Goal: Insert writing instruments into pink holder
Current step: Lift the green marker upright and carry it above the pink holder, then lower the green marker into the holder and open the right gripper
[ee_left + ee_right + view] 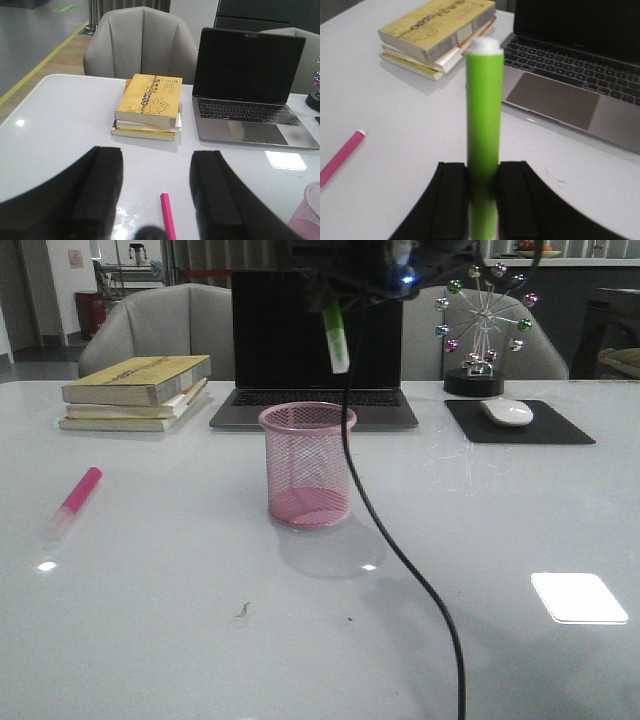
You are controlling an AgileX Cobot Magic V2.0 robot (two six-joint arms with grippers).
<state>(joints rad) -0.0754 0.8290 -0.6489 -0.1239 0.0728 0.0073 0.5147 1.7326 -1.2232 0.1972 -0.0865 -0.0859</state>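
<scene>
The table (150, 620) is glossy and white, so a dropped marker would likely skid or roll. The laptop (315, 345) stands directly behind the work area, the stack of books (135, 392) to its left; neither is in the path, though a marker that bounces could reach the keyboard. The pink holder (307, 465) stands upright near the table's middle, light wire mesh, appearing empty; a sideways knock on its rim could tip it. A black cable (400, 560) trails down just beside the holder and could drag it if the arm swings. The right gripper (482, 197) is clenched on the green marker (337, 338), which hangs slightly tilted, tip down, above the holder's right rear rim rather than its centre; released from there, in my judgement, it may strike the rim and fall outside. The left gripper (155, 192) has its fingers spread and grasps nothing. The pink marker (74, 501) lies flat on the table, well left of the holder.
</scene>
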